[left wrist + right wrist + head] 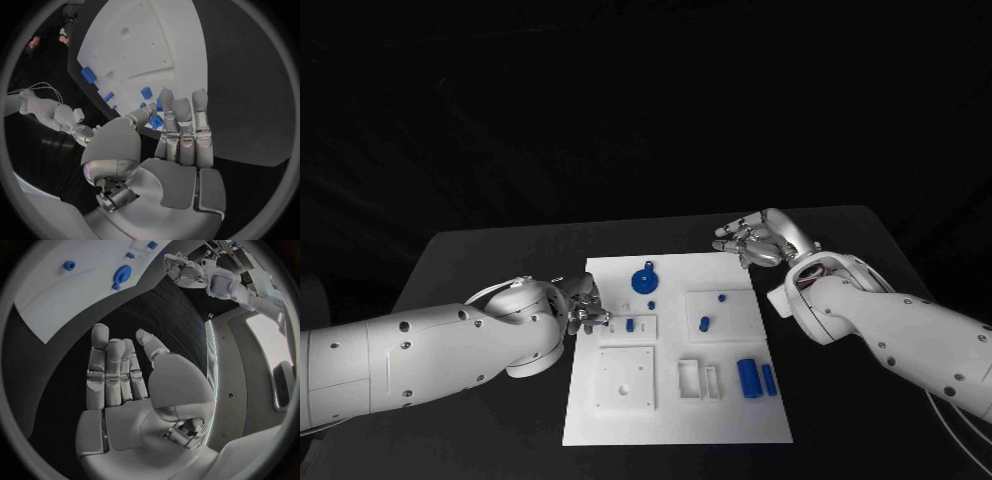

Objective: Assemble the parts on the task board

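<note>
The white task board (678,400) lies in the middle of the black table. On it are a round blue part (646,280), several small blue pegs (705,323) and two blue bars (749,378). My left hand (584,308) hovers at the board's left edge, beside a small peg (629,325). In the left wrist view its fingers (181,130) are straight, the thumb is apart and the palm is empty. A blue part (155,121) shows just behind the fingers. My right hand (750,240) is at the board's far right corner. Its palm (122,385) is bare and its fingers are close together. The round blue part (122,275) lies beyond them.
The board carries a raised white block with holes (626,378) at its near left and two white slots (698,378) beside the bars. Black table (488,260) surrounds the board on all sides.
</note>
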